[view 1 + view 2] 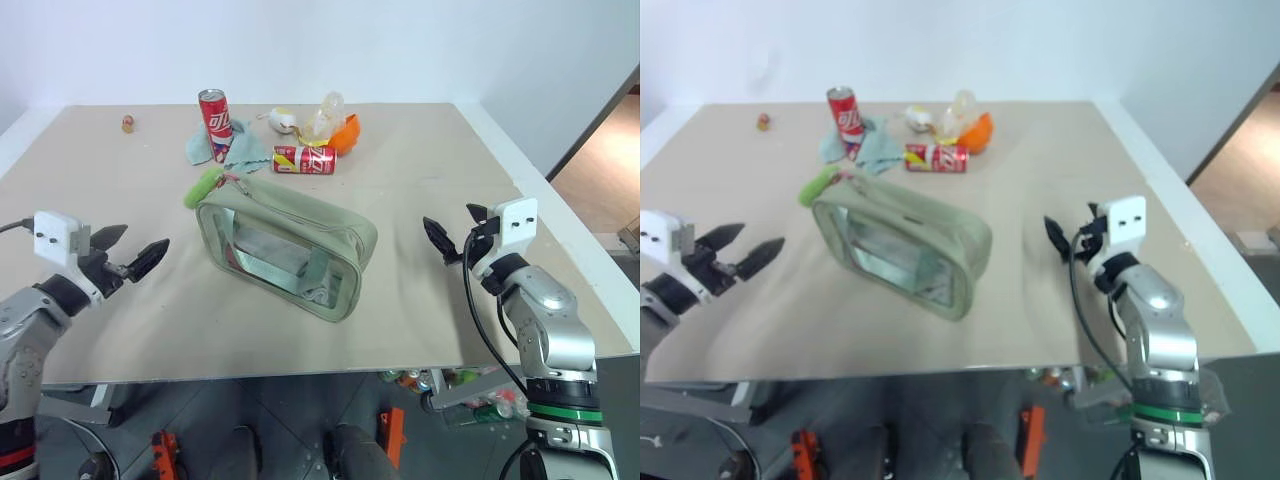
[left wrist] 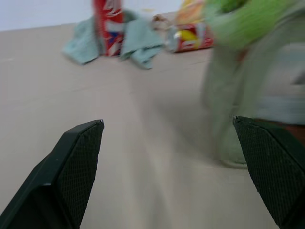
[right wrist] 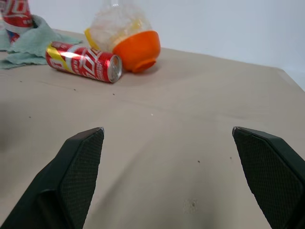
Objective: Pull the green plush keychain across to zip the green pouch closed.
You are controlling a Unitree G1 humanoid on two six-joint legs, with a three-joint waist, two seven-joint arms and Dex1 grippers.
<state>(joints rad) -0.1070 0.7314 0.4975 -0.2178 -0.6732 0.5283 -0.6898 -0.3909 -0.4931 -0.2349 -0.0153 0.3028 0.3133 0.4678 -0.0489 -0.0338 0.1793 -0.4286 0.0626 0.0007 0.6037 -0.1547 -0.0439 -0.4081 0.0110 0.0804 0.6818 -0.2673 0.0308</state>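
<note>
Judging by the green plush keychain [image 1: 203, 186] sitting untouched at the ten o'clock corner of the green pouch [image 1: 285, 243] mid-table, zipping looks unstarted, since the left gripper [image 1: 128, 256] and right gripper [image 1: 447, 240] hover spread wide and empty at its nine and three o'clock.

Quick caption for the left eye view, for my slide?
Green pouch mid-table, plush keychain at its far end, both tools open either side.
</note>
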